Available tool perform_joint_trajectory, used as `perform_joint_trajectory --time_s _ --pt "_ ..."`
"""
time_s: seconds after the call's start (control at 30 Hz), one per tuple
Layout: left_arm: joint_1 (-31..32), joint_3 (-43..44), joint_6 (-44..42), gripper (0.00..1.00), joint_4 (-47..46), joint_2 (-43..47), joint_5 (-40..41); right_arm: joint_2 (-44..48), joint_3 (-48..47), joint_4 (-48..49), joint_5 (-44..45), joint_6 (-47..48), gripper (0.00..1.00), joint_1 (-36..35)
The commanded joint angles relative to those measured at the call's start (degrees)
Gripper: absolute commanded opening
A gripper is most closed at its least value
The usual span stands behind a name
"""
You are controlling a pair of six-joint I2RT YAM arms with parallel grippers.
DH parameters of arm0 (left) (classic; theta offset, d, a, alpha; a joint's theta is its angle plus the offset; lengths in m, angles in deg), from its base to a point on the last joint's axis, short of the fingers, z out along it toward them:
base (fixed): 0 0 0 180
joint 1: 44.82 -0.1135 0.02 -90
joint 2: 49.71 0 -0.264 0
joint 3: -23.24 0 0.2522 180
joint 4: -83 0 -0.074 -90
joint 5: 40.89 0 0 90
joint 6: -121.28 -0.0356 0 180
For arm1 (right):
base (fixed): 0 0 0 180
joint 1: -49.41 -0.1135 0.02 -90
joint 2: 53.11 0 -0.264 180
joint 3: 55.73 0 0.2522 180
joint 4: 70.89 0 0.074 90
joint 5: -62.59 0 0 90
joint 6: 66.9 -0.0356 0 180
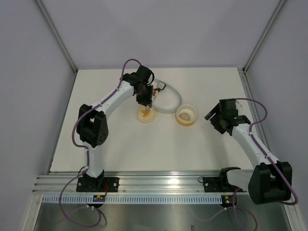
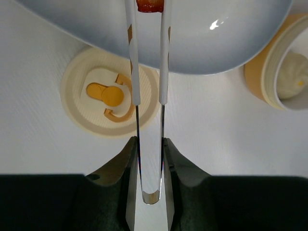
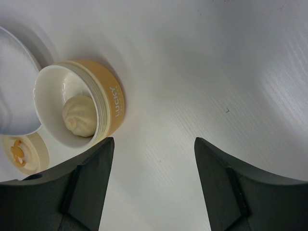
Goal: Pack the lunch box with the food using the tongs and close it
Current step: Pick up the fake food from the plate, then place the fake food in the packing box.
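Lunch box [image 1: 186, 115] on the desk [image 1: 120, 144] holds one beige piece [image 3: 79, 115], lid [image 2: 110, 98] beside it. Left hand [image 2: 150, 144] grasps tongs [image 2: 162, 72] pinching seemingly a reddish piece [image 2: 150, 5] over the dish [image 2: 216, 43]; right hand [image 3: 151, 144] released. Closing remains.

Ahead of the left end effector [image 2: 150, 142], the tongs [image 2: 164, 62] run off the top edge with a reddish piece of food [image 2: 150, 5] between their legs, only its lower rim showing. The white dish [image 2: 221, 48] under them is cropped there too, and the lunch box [image 2: 255, 79] to the right is cut by the side edge. Left of the right end effector [image 3: 153, 144], the lid [image 3: 33, 154] lies partly behind a finger [image 3: 86, 183], and from above the reddish piece can be made out.
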Motion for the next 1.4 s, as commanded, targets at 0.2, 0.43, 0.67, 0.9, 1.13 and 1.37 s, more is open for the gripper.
perform_joint_trajectory --time_s 0.2,0.43,0.67,0.9,1.13,1.37 --pt "3.9 -4.3 -1.7 0.0 -2.7 11.2 -3.8 3.6 -3.3 -2.8 1.6 1.3 0.76 0.2" --pt "9.7 -4.9 -2.1 0.0 -2.5 12.8 -5.9 4.4 -3.4 -3.8 2.0 1.4 0.76 0.2" --pt "15.7 -4.2 -0.8 0.0 -2.6 11.1 -8.6 7.3 -2.4 -2.8 4.2 1.2 0.76 0.2" --pt "18.1 -3.3 2.0 0.0 -4.4 8.1 -10.6 6.6 -2.9 -3.4 4.6 1.2 0.76 0.2" --pt "19.1 -0.6 3.5 0.0 -6.4 3.7 -10.3 7.1 -2.0 -3.1 3.8 1.1 0.76 0.2" --pt "19.2 3.0 4.1 0.04 -6.7 -0.3 -10.5 7.9 -1.7 -3.8 4.4 1.4 0.76 0.2"
